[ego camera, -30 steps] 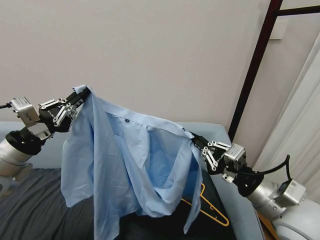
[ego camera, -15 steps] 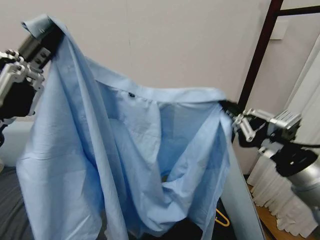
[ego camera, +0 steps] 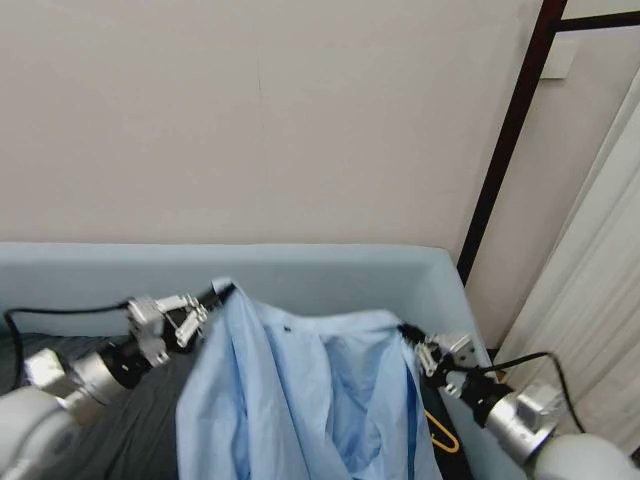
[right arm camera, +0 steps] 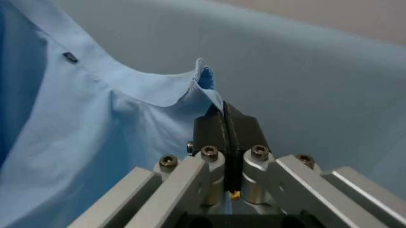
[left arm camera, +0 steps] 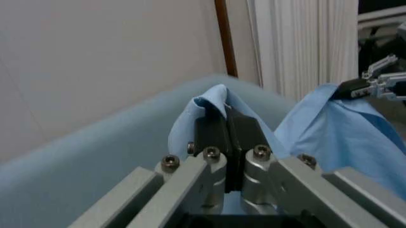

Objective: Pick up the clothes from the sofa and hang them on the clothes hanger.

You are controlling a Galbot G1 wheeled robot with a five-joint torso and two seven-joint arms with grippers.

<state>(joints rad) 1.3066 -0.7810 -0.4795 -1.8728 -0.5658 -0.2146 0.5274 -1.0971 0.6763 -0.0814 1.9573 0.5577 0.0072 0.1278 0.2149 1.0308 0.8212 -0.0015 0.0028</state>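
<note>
Your left gripper (ego camera: 216,291) and right gripper (ego camera: 407,331) each clamp the blue shirt (ego camera: 300,400), stretched across lower centre; the rack pole (ego camera: 505,140) rises upper right, nearer your right one.

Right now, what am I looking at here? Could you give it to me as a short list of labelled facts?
Garment: light blue shirt, held up and spread between the two grippers
Left gripper: shut on one top edge of the shirt, in front of the sofa back
Right gripper: shut on the other top edge, near the sofa's right end
Sofa: pale blue, behind the shirt
Hanger: yellow hanger lying on the sofa below the right gripper, not yet used
Rack: dark pole standing right of the sofa
</note>
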